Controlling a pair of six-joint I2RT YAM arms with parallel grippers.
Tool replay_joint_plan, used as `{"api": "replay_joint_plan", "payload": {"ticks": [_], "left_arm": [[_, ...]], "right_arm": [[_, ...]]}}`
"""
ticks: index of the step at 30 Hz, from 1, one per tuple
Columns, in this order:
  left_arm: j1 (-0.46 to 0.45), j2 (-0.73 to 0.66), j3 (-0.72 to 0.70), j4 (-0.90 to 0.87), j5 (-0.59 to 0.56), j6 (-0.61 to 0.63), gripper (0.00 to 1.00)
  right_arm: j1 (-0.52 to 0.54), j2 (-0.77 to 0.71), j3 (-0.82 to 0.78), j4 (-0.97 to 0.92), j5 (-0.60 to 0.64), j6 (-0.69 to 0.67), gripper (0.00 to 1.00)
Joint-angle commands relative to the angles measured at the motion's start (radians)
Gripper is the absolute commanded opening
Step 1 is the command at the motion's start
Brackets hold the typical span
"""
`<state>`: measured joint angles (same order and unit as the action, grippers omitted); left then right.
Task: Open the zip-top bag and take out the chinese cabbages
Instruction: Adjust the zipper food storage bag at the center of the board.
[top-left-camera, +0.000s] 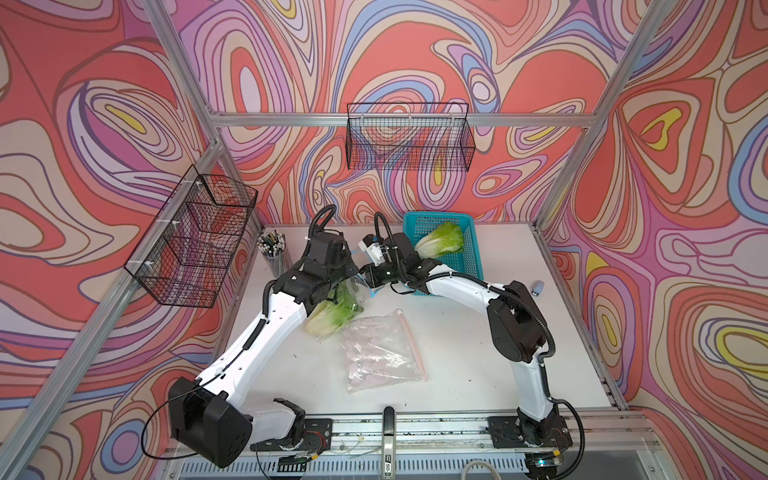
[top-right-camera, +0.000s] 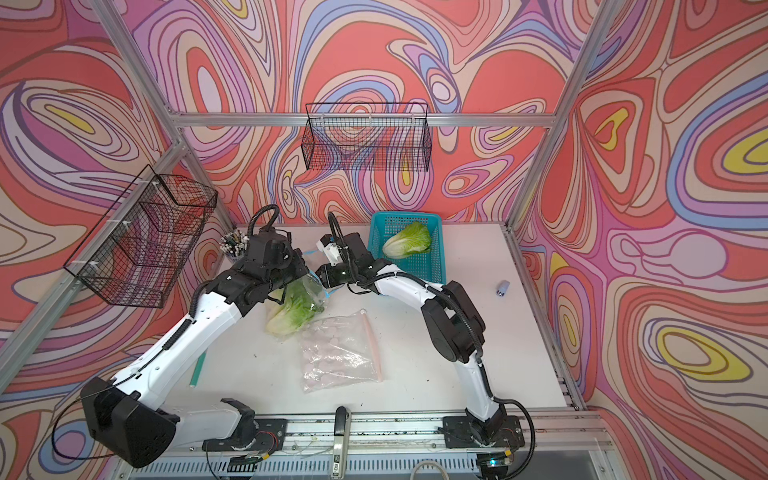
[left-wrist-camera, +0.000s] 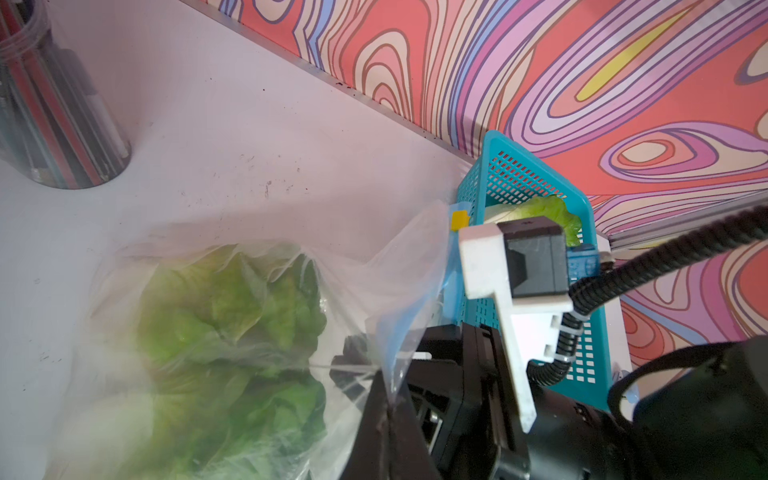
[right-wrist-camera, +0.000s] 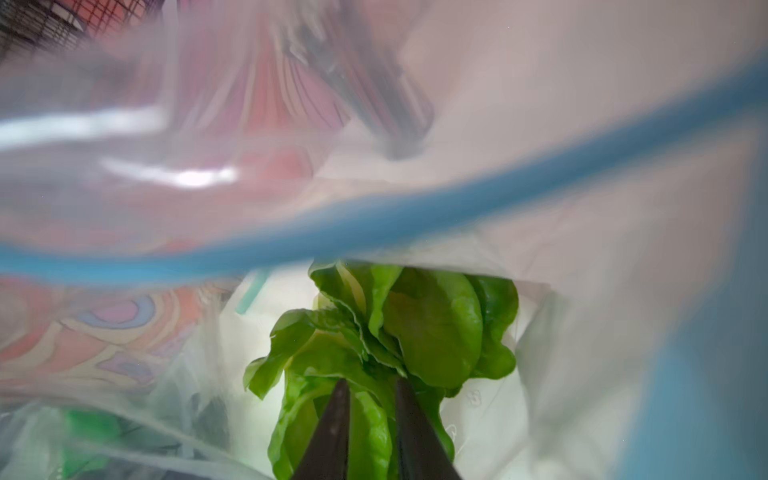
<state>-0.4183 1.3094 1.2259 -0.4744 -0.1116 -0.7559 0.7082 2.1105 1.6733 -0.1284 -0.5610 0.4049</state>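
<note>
White surface (top-left-camera: 457, 353), swirly pink walls. Beyond the right pincer (right-wrist-camera: 372, 415), a blue basket (top-left-camera: 469, 257) holds one cabbage (top-left-camera: 440, 240). The left pincer (left-wrist-camera: 388, 399) is clamped on the clear bag (left-wrist-camera: 374, 270). The right pincer is inside the bag's mouth, tips slightly apart around a leaf of the bagged cabbage (right-wrist-camera: 436, 332); I cannot tell whether it grips.

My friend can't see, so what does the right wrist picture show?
The right tool reaches inside a clear zip-top bag, its two dark fingers either side of a green chinese cabbage leaf. The bag's blurry blue zip strip crosses close to the camera.
</note>
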Motion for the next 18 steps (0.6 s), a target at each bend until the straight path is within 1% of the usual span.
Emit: {"api": "replay_joint_plan", "payload": {"ticks": [1,2,5,8,10,11,13,14,16,18], "left_arm": [[-0.011,0.031,0.033,0.068,0.059,-0.003,0.18],[-0.012,0.035,0.040,0.065,0.068,-0.002,0.27],[-0.011,0.026,0.057,0.049,0.064,0.016,0.46],[-0.010,-0.003,0.075,0.019,0.032,0.054,0.60],[-0.010,-0.028,0.086,-0.018,-0.008,0.091,0.66],[-0.009,-0.040,0.090,-0.044,-0.029,0.113,0.67],[0.009,-0.057,0.096,-0.105,-0.054,0.153,0.61],[0.032,-0.059,0.099,-0.147,-0.049,0.167,0.60],[0.102,-0.055,0.103,-0.231,0.004,0.174,0.60],[0.206,-0.045,0.092,-0.303,0.102,0.169,0.61]], "right_arm": [[0.003,-0.004,-0.019,-0.034,0.007,-0.010,0.28],[0.004,-0.005,-0.021,-0.036,0.007,-0.014,0.30],[0.004,-0.007,-0.026,-0.039,0.007,-0.016,0.34],[0.003,-0.002,-0.029,-0.042,0.000,-0.019,0.38],[0.004,0.000,-0.031,-0.042,-0.009,-0.017,0.40],[0.004,0.002,-0.033,-0.043,-0.011,-0.016,0.40],[0.004,0.003,-0.040,-0.045,-0.014,-0.014,0.41],[0.004,0.003,-0.045,-0.044,-0.016,-0.014,0.41],[0.004,0.002,-0.055,-0.045,-0.016,-0.012,0.41],[0.004,0.002,-0.062,-0.048,-0.017,-0.012,0.42]]}}
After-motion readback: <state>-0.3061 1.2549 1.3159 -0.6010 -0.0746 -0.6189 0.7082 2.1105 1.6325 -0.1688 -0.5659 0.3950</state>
